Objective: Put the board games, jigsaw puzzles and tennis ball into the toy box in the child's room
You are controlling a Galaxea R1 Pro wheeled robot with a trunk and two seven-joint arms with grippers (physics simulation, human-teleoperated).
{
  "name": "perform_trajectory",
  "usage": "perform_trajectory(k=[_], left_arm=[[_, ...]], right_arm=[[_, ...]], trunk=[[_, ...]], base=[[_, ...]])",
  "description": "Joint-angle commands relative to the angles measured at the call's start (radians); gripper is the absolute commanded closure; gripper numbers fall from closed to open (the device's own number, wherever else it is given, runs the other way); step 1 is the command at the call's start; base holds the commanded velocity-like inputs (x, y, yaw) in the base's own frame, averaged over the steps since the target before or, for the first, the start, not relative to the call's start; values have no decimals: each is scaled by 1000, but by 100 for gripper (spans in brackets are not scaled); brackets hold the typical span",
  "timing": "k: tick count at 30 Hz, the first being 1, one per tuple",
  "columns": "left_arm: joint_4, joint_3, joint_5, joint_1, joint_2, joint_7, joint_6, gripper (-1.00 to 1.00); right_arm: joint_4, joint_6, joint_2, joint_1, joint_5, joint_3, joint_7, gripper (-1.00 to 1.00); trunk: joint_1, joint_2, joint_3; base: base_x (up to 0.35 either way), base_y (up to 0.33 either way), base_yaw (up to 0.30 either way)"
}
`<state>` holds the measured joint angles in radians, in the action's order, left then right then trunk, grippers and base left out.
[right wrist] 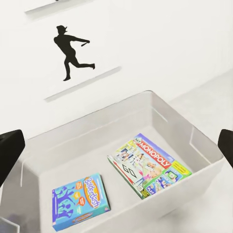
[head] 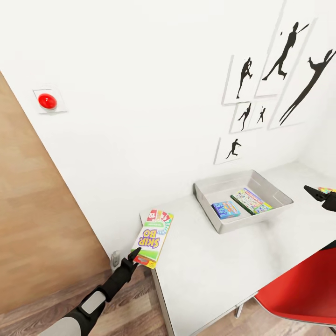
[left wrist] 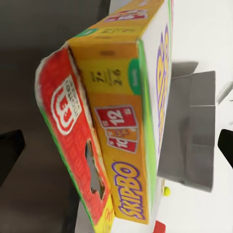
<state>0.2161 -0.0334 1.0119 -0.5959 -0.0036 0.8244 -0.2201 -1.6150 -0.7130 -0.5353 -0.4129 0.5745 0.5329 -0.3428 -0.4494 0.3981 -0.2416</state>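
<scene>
Between the open jaws of the left claw (head: 136, 255), a green-white cardboard Skip-Bo box (head: 152, 237) lies on the table's edge, short of the grey toy box (head: 276, 192) (awaiting delivery); right claw (head: 315, 193) spread, empty.

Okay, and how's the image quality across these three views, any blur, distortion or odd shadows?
Head view: wide-angle, the walls lean, lighting flat, soft shadow inside the toy box. Left wrist view: the Skip-Bo box sits very close, its print blurred and smeared. Right wrist view: fairly sharp, the Monopoly box title readable, no glare.
</scene>
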Motion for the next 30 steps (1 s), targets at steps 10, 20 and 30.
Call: perform_trajectory(k=[10,20,30], left_arm=[[-3,-5,7,-2,10,-52,-9,-100],[-3,-5,8,-2,12,-67,-9,-100],[-2,-5,9,-2,13,-68,-8,-100]], right_arm=[[0,-6,-1,-1,1,2,-4,-100],[0,-6,-2,-1,1,2,-4,-100],[0,-6,-2,-1,1,2,-4,-100]], trunk=[[-1,2,-2],[-1,2,-2],[-1,2,-2]], base=[[0,0,0],[0,0,-51],[0,0,-119]])
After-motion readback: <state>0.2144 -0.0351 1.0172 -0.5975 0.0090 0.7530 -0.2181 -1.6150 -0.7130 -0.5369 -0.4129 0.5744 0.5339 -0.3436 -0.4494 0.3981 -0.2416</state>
